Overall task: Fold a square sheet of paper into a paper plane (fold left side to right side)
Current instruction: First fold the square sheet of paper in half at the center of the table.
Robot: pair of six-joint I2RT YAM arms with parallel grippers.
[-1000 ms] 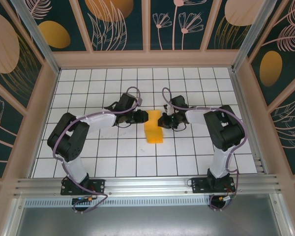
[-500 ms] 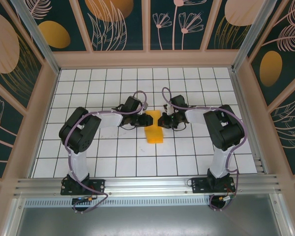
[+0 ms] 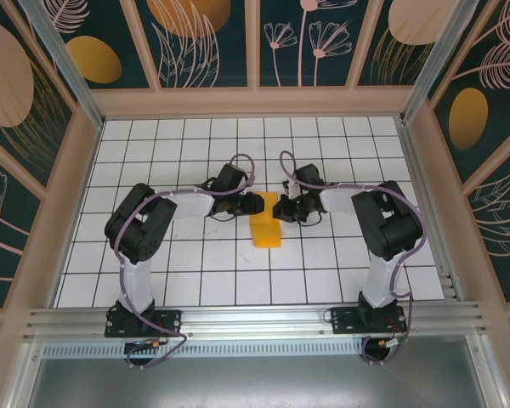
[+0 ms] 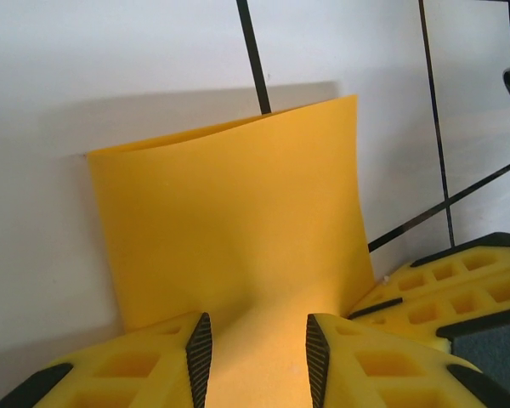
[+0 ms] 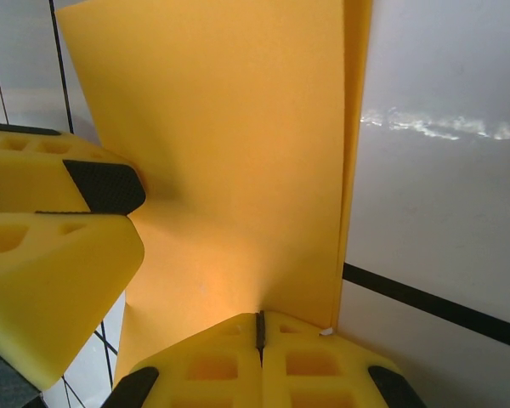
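The orange square sheet of paper (image 3: 267, 223) lies folded in half as a tall rectangle at mid-table, not as a pointed paper plane; its far part is bowed up. My left gripper (image 3: 249, 204) comes in from the left. Its jaws stand apart over the sheet's (image 4: 229, 221) left part, with paper showing between the fingertips (image 4: 200, 353). My left gripper (image 4: 257, 353) is open. From the right, my right gripper (image 3: 286, 206) is shut, its tips (image 5: 259, 323) against the sheet (image 5: 229, 136) near the folded edge (image 5: 353, 153). Whether paper is pinched between them I cannot tell.
White gridded tiles (image 3: 195, 272) cover the table, with a wooden frame (image 3: 246, 102) around it and an aluminium rail (image 3: 255, 319) at the near edge. The left gripper's fingers (image 5: 59, 255) stand close to the right gripper, across the sheet.
The left arm has moved slightly right, lowering its gripper over the sheet's left part. The right arm and the sheet have stayed put.
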